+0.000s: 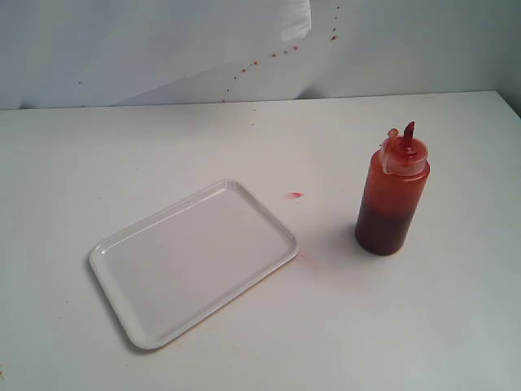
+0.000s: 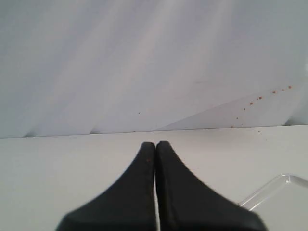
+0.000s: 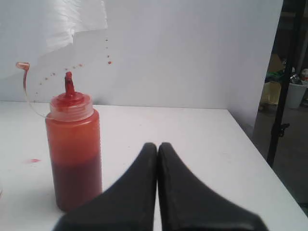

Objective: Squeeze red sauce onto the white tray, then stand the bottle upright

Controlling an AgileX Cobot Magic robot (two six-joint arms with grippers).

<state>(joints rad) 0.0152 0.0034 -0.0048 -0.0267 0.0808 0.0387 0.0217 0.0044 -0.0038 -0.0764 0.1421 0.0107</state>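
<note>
The bottle [image 1: 391, 195] stands upright on the white table, right of centre, orange-red with a darker red lower part and its nozzle tip cover hanging open. The right wrist view shows the bottle [image 3: 73, 149] standing beside my right gripper [image 3: 158, 144], apart from it. That gripper is shut with nothing in it. The white tray [image 1: 192, 261] lies flat to the left of the bottle, and its surface looks bare; no red sauce shows on it. A corner of the tray [image 2: 279, 190] appears in the left wrist view beside my left gripper [image 2: 155, 143], which is shut and empty. Neither arm shows in the exterior view.
A small pinkish-red smear [image 1: 295, 195] marks the table between tray and bottle. Red specks dot the white backdrop [image 1: 269, 59]. The table's far right edge [image 3: 255, 144] drops off to a floor with a black stand [image 3: 284, 96].
</note>
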